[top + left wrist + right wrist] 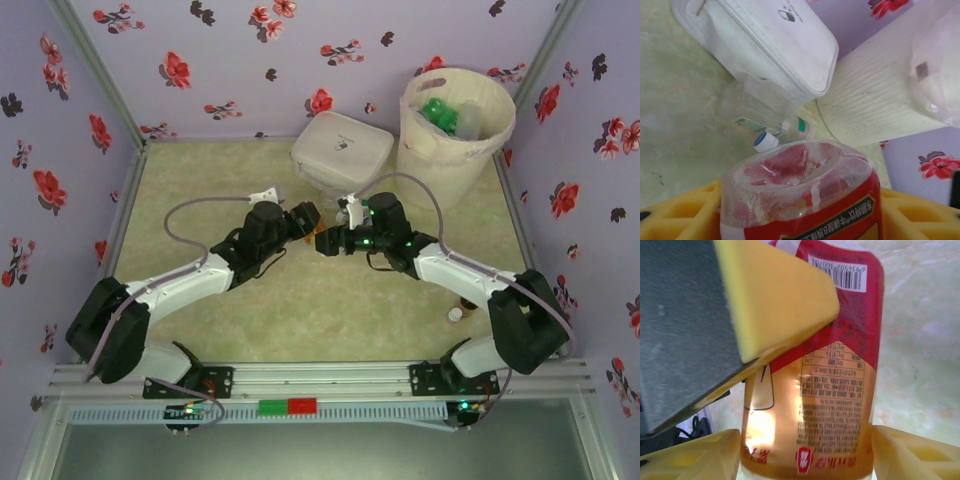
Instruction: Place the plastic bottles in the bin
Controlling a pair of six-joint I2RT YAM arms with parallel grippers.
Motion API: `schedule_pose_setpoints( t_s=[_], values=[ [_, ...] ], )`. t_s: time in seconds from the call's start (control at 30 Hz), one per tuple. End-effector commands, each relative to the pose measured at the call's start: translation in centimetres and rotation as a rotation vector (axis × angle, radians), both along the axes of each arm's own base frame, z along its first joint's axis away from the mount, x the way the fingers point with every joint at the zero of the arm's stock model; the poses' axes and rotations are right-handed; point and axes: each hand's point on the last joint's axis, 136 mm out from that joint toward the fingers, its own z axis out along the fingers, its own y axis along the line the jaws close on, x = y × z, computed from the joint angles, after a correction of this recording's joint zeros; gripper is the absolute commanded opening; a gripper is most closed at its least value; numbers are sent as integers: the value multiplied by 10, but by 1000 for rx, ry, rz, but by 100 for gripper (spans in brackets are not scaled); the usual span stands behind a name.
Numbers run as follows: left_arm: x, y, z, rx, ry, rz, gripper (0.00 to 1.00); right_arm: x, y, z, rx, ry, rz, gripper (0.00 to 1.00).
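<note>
Short of the bin (440, 165), the red-labelled bottle (810, 380) is clamped by left jaws and right jaws, both half-closed; it could be dropped if released early.

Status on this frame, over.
Left gripper and right gripper both grip red-labelled clear plastic bottle. Cream-white round bin far right. White square case beside it.

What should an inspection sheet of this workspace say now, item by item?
Surface: green marbled mat, no spills seen.
Job's things: bin holds green bottles; red-label bottle sits between both grippers; clear bottle lies beside white case.
Clutter: white case; small bottle near right arm.
Grippers: left gripper shut on red-label bottle; right gripper fingers against its sides.
Cables: grey cable loops above each arm.
Surroundings: lilac floral walls.
</note>
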Motion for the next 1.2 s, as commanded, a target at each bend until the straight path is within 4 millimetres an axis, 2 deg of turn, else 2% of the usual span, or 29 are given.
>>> schedule_pose_setpoints(
  t_s=[0.0, 0.1, 0.23, 0.3, 0.33, 0.47, 0.53, 0.57, 0.63, 0.73, 0.83, 0.97, 1.07, 1.17],
  values=[
    [-4, -8, 21, -70, -46, -46, 36, 0, 12, 25, 93, -21, 55, 68],
    [-6, -12, 19, -88, -32, -64, 37, 3, 14, 27, 101, -21, 49, 61],
    [-7, -11, 22, -100, -35, -65, 38, 4, 15, 24, 95, -19, 48, 44],
    [-7, -11, 22, -98, -37, -65, 41, 4, 14, 22, 89, -16, 49, 39],
    [-7, -11, 22, -98, -37, -66, 45, 4, 14, 22, 88, -17, 48, 38],
    [-7, -7, 25, -96, -39, -59, 81, 6, 10, 21, 71, -23, 28, 37],
    [-5, 2, 28, -86, -47, -37, 97, 8, 4, 16, 45, -22, -3, 38],
    [-4, 10, 29, -80, -51, -18, 100, 10, -1, 14, 31, -21, -23, 38],
    [-1, 29, 34, -71, -66, 23, 100, 15, -13, 11, 3, -19, -67, 38],
    [2, 67, 38, -46, -83, 105, 100, 26, -38, 15, -31, -38, -149, 39],
    [-1, 103, 33, -10, -81, 175, 100, 38, -66, 35, -57, -86, -234, 39],
    [-9, 144, 11, 47, -41, 254, 100, 57, -111, 78, -145, -190, -387, 40],
    [-17, 163, -5, 77, -10, 292, 100, 71, -145, 120, -190, -277, -508, 40],
    [-23, 171, -19, 95, 15, 304, 100, 86, -180, 163, -214, -351, -636, 40]
  ],
)
